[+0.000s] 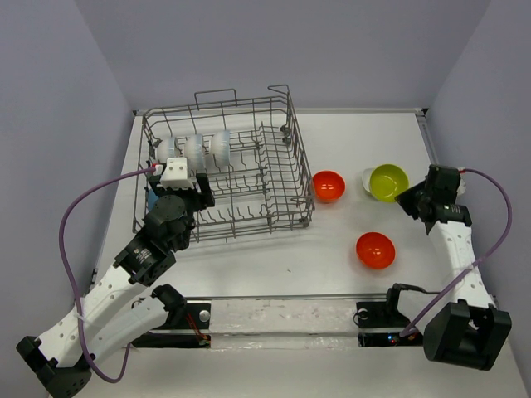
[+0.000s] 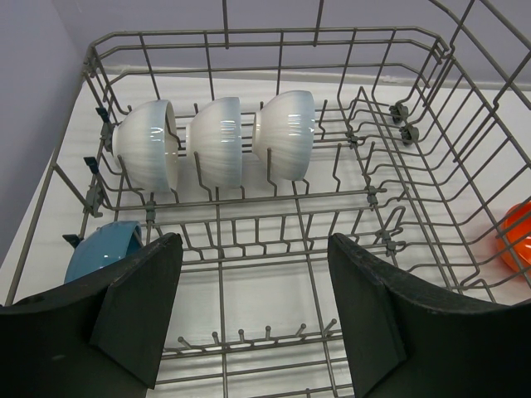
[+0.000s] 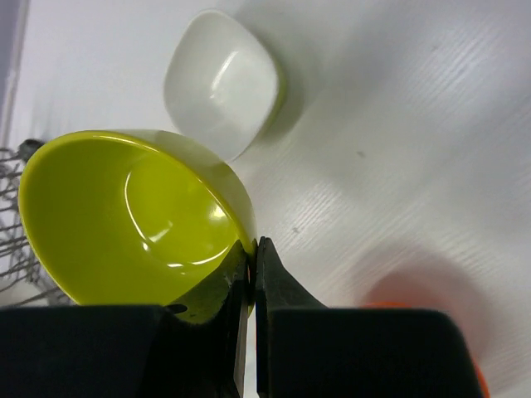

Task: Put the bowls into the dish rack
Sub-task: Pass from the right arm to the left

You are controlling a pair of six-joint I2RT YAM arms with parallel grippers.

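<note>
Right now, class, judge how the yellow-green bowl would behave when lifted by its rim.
Glossy yellow-green bowl may slip from the right gripper. Pinched at one rim edge, it probably tilts. It looks rigid.

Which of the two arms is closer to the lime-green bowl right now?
Right. The right arm's fingers pinch the rim of the lime-green bowl; the left arm's fingers hang open at the dish rack, across the table.
</note>
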